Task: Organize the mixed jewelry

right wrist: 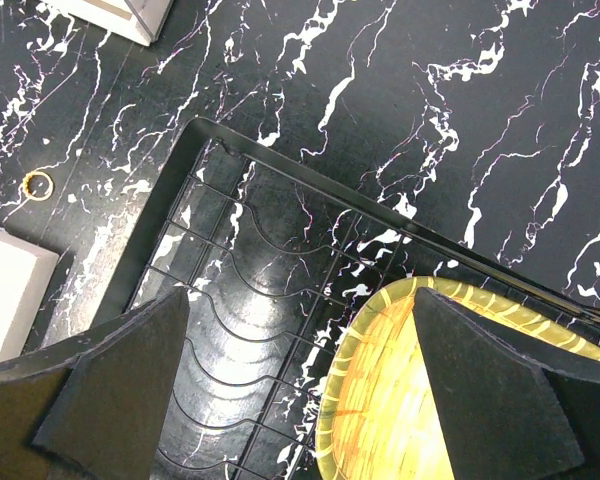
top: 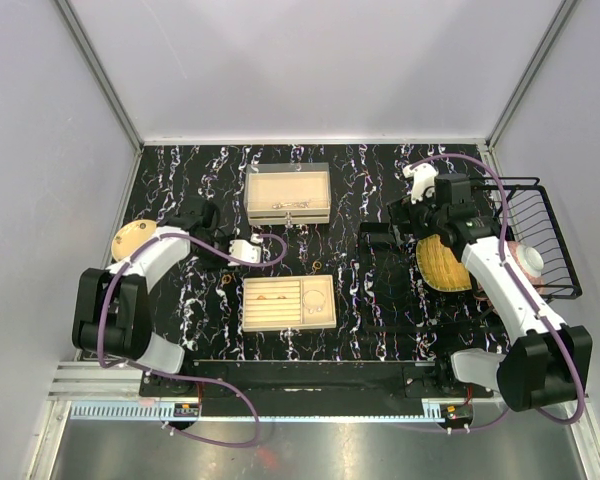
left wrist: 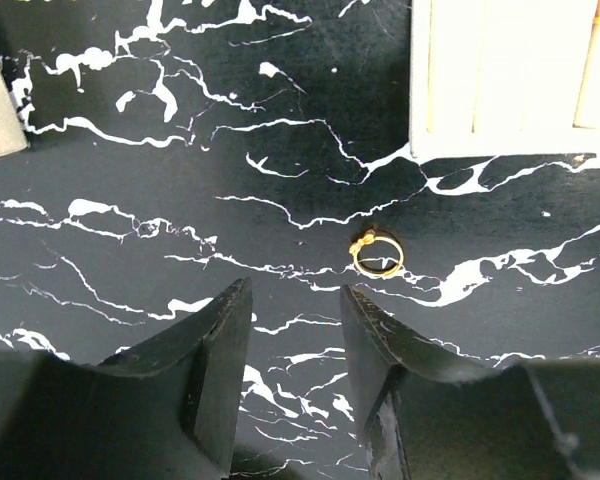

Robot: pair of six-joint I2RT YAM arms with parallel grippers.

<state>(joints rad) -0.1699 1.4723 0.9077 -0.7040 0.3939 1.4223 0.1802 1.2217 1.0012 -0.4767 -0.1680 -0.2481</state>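
On black mat (left wrist: 100, 260), unsorted: gold ring (left wrist: 377, 255) just ahead of left gripper (left wrist: 295, 300), half-open, empty; second ring (right wrist: 38, 184); right gripper (right wrist: 300, 310) wide open, empty. Already in beige tray (top: 288, 169): chain pieces (top: 290, 205); sorting partway

Reaches forward with the left arm (top: 152, 255), elbow folded out toward the left side, white forearm angled inward toward the middle. Points the left end effector (left wrist: 295, 300) downward, close above the marbled top. Holds its two dark fingers (left wrist: 220, 350) partly apart, with nothing gripped between them. Stretches the right arm (top: 505, 285) up along the right side from its base, forearm slanted inward, wrist bent toward the centre. Aims the right end effector (right wrist: 300, 300) downward too, jaws spread wide, nothing between them and touching nothing.
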